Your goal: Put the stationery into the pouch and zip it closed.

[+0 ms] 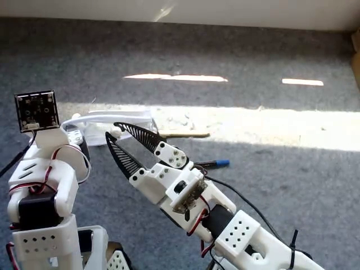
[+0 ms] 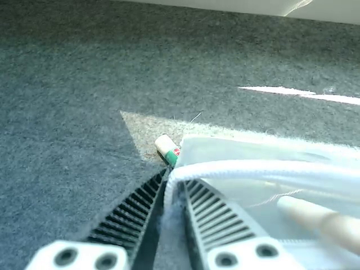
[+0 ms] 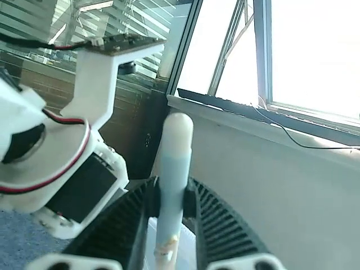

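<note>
A translucent white pouch [image 1: 121,119] lies on the grey carpet, its corded rim [image 2: 264,169] raised. My left gripper [image 2: 171,179] is shut on that rim at the pouch's corner. A small white stick with a green and red band [image 2: 167,147] rests on the carpet against the pouch's outer corner. My right gripper [image 1: 112,130] hovers just in front of the pouch, shut on a pale white pen [image 3: 174,163] that stands up between its fingers. A blue-capped pen [image 1: 212,163] and a wooden ruler [image 1: 183,134] lie to the right of the pouch.
A bright strip of sunlight [image 1: 253,126] crosses the carpet behind the arms. The left arm's base and camera board [image 1: 36,111] stand at the left. A pale wall edge [image 1: 225,8] runs along the far side. Open carpet stretches to the right.
</note>
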`<state>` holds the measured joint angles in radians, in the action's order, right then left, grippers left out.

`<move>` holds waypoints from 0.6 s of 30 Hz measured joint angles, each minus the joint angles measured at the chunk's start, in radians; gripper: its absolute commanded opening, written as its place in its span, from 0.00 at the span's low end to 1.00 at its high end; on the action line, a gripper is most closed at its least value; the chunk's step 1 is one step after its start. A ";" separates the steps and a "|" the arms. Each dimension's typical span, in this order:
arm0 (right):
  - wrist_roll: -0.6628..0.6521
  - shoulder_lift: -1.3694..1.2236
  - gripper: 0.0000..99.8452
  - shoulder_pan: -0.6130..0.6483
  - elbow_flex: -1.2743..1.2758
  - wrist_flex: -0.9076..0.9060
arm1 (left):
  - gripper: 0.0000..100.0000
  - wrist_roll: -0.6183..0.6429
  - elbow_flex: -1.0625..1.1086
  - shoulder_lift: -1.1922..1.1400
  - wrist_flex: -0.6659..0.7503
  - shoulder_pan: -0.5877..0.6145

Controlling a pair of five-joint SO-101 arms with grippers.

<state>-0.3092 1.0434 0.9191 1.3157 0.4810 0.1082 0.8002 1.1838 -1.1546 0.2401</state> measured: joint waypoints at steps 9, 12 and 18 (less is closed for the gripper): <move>0.000 0.000 0.01 0.000 0.015 0.000 | 0.01 0.000 0.000 0.000 0.000 0.000; 0.000 0.000 0.08 0.000 0.015 -0.018 | 0.01 0.000 0.000 0.000 0.000 0.000; 0.000 0.000 0.16 0.002 0.015 -0.126 | 0.01 0.000 0.000 0.000 0.000 0.000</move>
<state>-0.3092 1.0434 0.9206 1.3311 0.3552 0.1082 0.8002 1.1838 -1.1546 0.2401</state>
